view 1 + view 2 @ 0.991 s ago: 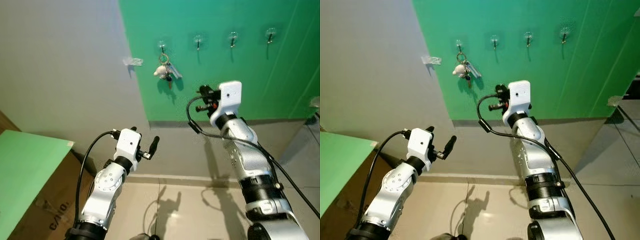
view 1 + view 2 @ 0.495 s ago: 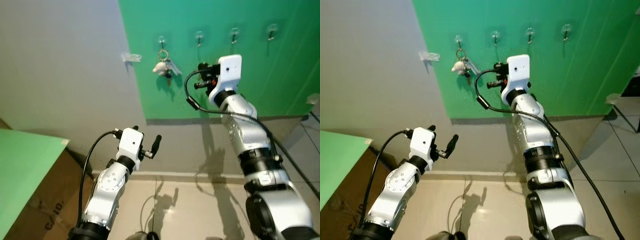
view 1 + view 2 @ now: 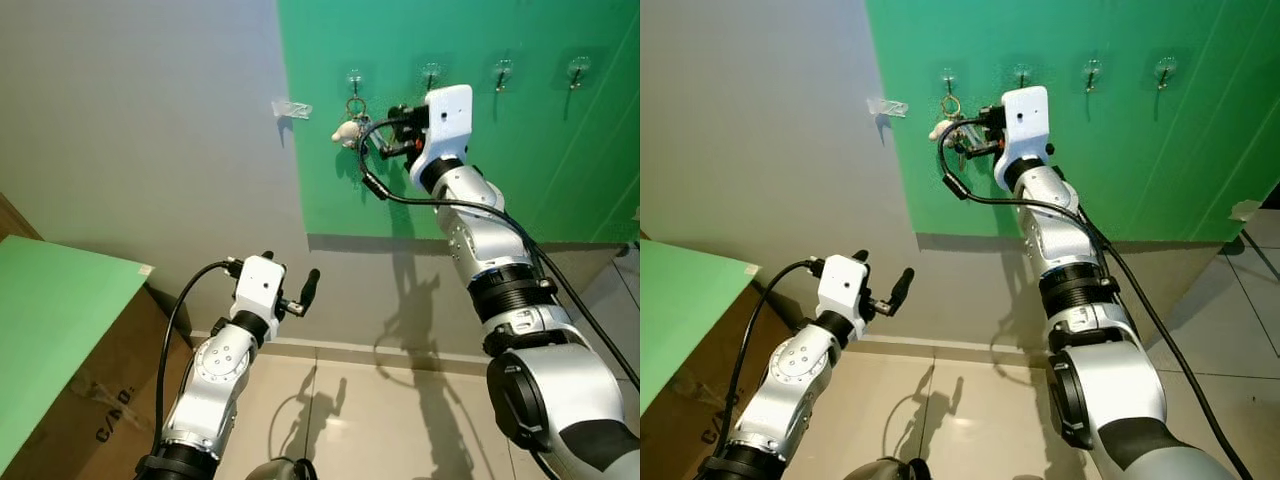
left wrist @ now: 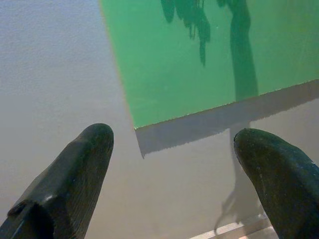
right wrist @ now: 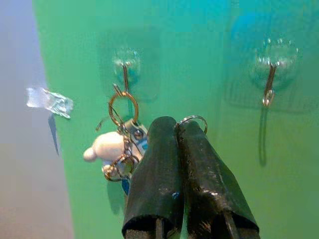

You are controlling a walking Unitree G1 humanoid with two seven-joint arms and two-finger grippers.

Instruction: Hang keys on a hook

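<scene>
Right end effector [image 5: 178, 130] – fingers pressed together, pinching small silver ring separate from metal keys with white plush charm [image 5: 119, 147], bunch already on leftmost clear hook [image 5: 124, 64]. Left end effector [image 4: 174, 164] wide open, empty.

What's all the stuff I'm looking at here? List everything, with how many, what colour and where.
Hooks: four, clear with metal prongs, in a row high on the green panel.
Key bunch: one, metal rings with a white charm, hanging from the hook at the grey-wall end of the row.
Small ring: one, silver, at the right hand's fingertips.
Green panel: one, on the wall.
Tape scrap: one, clear, on the grey wall.
Cardboard box: one, brown with a green top, by the left arm.
Floor: beige tiles.
Right hand: black fingers shut on the small ring, raised by the key bunch.
Left hand: black fingers open, held low.
</scene>
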